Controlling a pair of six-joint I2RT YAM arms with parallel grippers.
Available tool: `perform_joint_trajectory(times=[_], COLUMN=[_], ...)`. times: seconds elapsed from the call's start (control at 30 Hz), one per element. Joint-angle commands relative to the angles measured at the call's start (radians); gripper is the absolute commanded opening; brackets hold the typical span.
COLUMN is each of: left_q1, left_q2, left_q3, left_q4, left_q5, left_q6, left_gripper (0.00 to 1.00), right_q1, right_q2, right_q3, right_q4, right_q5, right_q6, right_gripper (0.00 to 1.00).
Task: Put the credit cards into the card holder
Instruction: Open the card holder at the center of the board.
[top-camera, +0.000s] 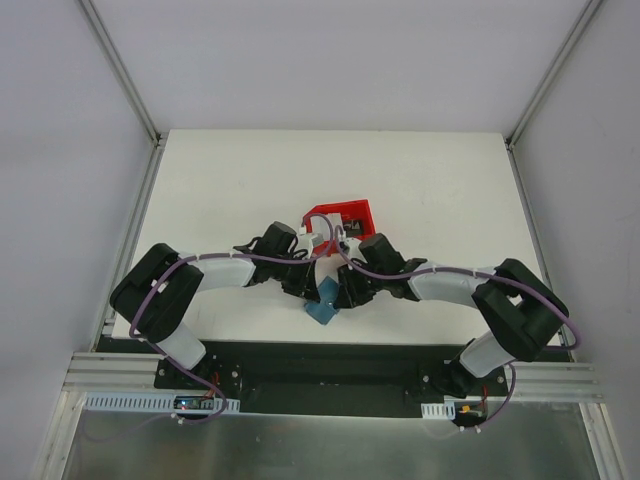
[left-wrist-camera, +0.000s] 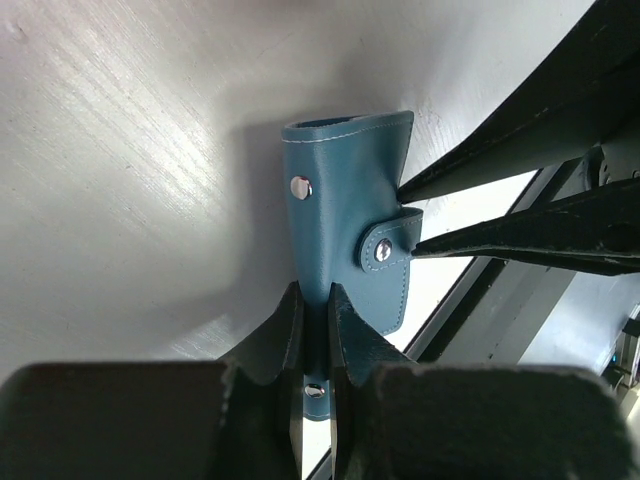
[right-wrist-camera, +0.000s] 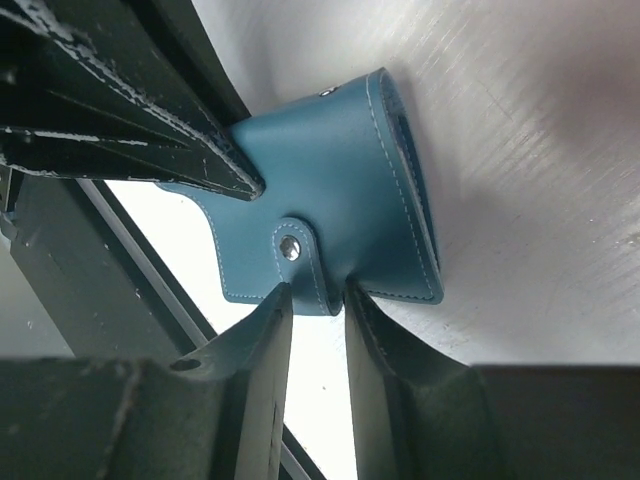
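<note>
The teal-blue card holder (top-camera: 322, 308) is held up off the white table between both arms, near the front edge. In the left wrist view my left gripper (left-wrist-camera: 315, 295) is shut on the bottom edge of the card holder (left-wrist-camera: 340, 200), whose snap shows between the fingers. My right gripper (right-wrist-camera: 315, 295) is closing on the card holder's edge by the clasp tab, its tips still apart. The right arm's fingers (left-wrist-camera: 500, 160) come in from the right onto that tab. The wallet's open end gapes away from both cameras. The credit cards are not clearly visible.
A red plastic bin (top-camera: 345, 213) sits on the table just behind the two grippers. The table's front edge and a dark rail (left-wrist-camera: 520, 300) lie right below the wallet. White table surface (top-camera: 230, 190) spreads to the left and back.
</note>
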Motion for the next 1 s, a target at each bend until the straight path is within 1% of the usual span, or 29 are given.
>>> perform_joint_trajectory(times=[0.0, 0.1, 0.17, 0.3, 0.43, 0.5, 0.57, 0.6, 0.67, 0.77, 0.97], left_q1=[-0.006, -0.006, -0.006, -0.006, -0.006, -0.006, -0.006, -0.006, -0.006, -0.006, -0.006], left_q2=[0.019, 0.016, 0.015, 0.019, 0.012, 0.007, 0.003, 0.003, -0.002, -0.013, -0.039], left_q3=[0.022, 0.024, 0.024, 0.018, 0.001, -0.013, -0.03, -0.038, -0.054, -0.077, -0.096], left_q4=[0.036, 0.04, 0.049, 0.069, 0.1, 0.115, 0.131, 0.137, 0.145, 0.154, 0.134], left_q5=[-0.035, -0.033, -0.031, -0.028, -0.036, -0.051, -0.076, -0.094, -0.134, -0.201, -0.306], left_q6=[-0.011, -0.019, -0.022, -0.042, -0.071, -0.095, -0.132, -0.153, -0.204, -0.261, -0.313], left_gripper=[0.0, 0.0, 0.0, 0.0, 0.0, 0.0, 0.0, 0.0, 0.0, 0.0, 0.0], right_q1=[0.056, 0.079, 0.088, 0.091, 0.093, 0.099, 0.099, 0.101, 0.105, 0.12, 0.145], right_q2=[0.008, 0.015, 0.029, 0.092, 0.12, 0.11, 0.092, 0.077, 0.037, -0.009, -0.015], right_q3=[0.043, 0.083, 0.097, 0.122, 0.117, 0.099, 0.074, 0.051, 0.012, -0.031, -0.052], right_q4=[0.02, -0.032, -0.033, -0.026, -0.023, -0.003, 0.04, 0.08, 0.161, 0.258, 0.274], right_q5=[-0.116, -0.126, -0.143, -0.177, -0.153, -0.13, -0.142, -0.162, -0.203, -0.277, -0.361], right_q6=[-0.012, -0.023, -0.027, -0.023, -0.018, -0.017, -0.01, -0.006, 0.006, 0.017, -0.003], right_gripper=[0.29, 0.29, 0.32, 0.32, 0.31, 0.25, 0.11, 0.08, 0.06, 0.05, 0.06])
